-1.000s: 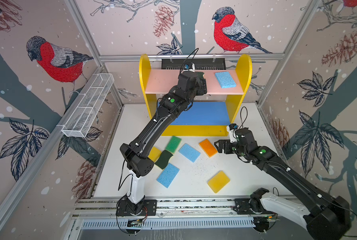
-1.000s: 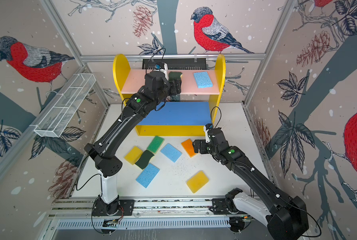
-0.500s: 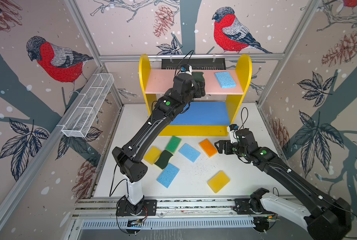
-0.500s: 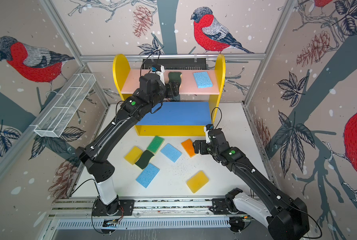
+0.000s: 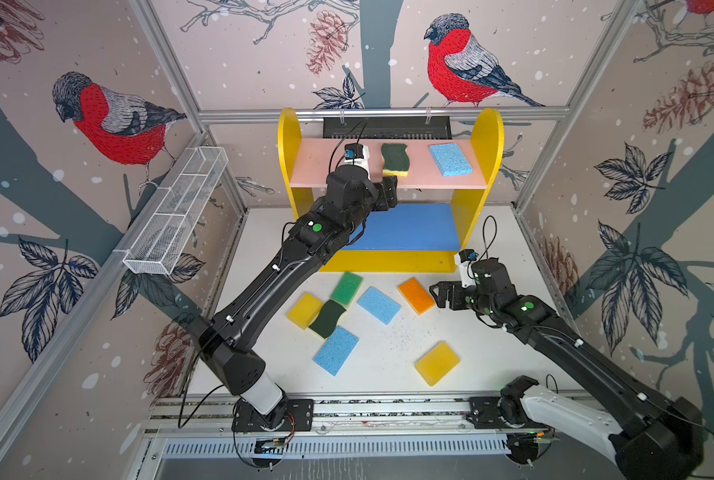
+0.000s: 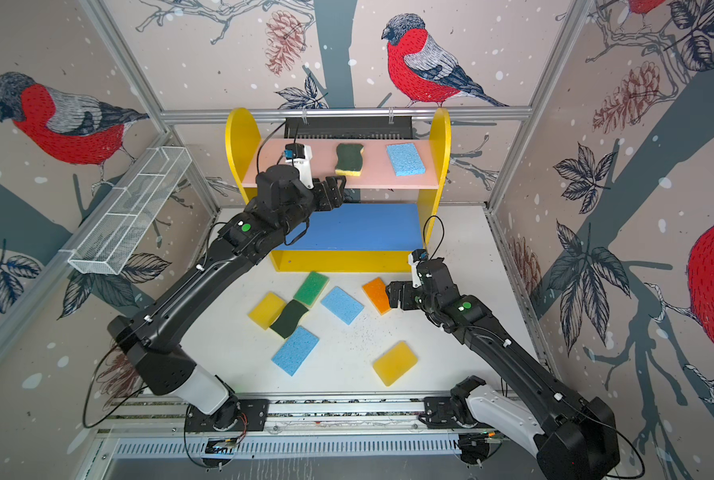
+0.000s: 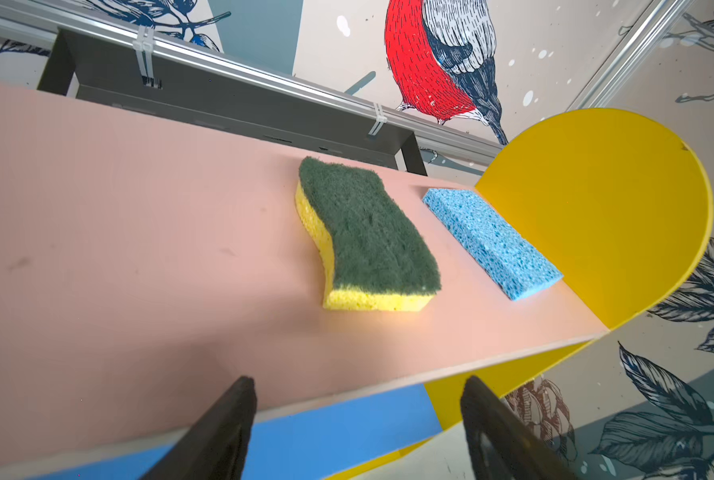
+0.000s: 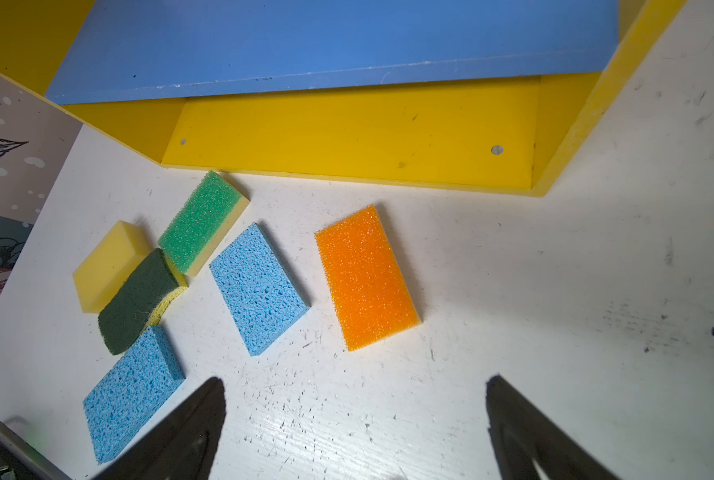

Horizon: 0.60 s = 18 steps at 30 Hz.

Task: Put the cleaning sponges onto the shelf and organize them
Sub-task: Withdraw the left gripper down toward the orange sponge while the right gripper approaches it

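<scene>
While your left gripper (image 5: 388, 190) hangs at the front edge of the shelf's (image 5: 488, 137) pink board (image 5: 311, 166), its jaws stand apart with nothing between them. Two sponges lie flat on that board. A scourer (image 5: 395, 158), green side up, sits near the middle, just beyond the gripper and clear of it. A blue sponge (image 5: 450, 159) sits beside it toward the right panel, with a gap between them.

Your right gripper (image 5: 438, 293) is low over the desk (image 5: 388, 374), jaws spread wide and empty, just right of the orange sponge (image 5: 416, 295).

You have seven sponges on the desk in front of the shelf. Left of the orange one lies a second blue sponge (image 5: 379, 304), then a green sponge (image 5: 347, 288) close to the shelf base. A second scourer (image 5: 327, 318) overlaps a yellow sponge (image 5: 304, 309) and meets the green sponge's corner. A third blue sponge (image 5: 336, 350) touches that scourer's near end. A second yellow sponge (image 5: 437, 362) lies alone toward the front.
</scene>
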Available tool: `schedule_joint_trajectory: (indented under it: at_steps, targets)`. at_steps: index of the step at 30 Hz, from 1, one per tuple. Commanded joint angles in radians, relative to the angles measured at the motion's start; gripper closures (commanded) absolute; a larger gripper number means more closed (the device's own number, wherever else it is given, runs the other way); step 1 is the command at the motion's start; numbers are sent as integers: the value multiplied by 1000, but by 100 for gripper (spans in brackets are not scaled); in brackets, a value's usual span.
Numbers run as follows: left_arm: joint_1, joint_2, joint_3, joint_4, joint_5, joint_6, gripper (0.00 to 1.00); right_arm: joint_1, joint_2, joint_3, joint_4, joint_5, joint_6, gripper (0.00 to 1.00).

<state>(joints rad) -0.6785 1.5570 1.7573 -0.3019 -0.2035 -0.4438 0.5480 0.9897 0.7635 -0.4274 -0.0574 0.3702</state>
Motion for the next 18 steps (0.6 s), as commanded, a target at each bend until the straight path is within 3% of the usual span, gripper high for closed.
schedule_joint_trajectory:
  at_steps: [1,9,18]
  targets:
    - [-13,-75,-107,71,20,-9,22,4,-3,-13,5,9,18,3]
    - [-123,-210,-282,-8,-110,-4,23,19,20,-41,28,15,41,4]
    - [-171,-337,-570,-14,-108,-127,27,57,145,-60,96,76,79,7]
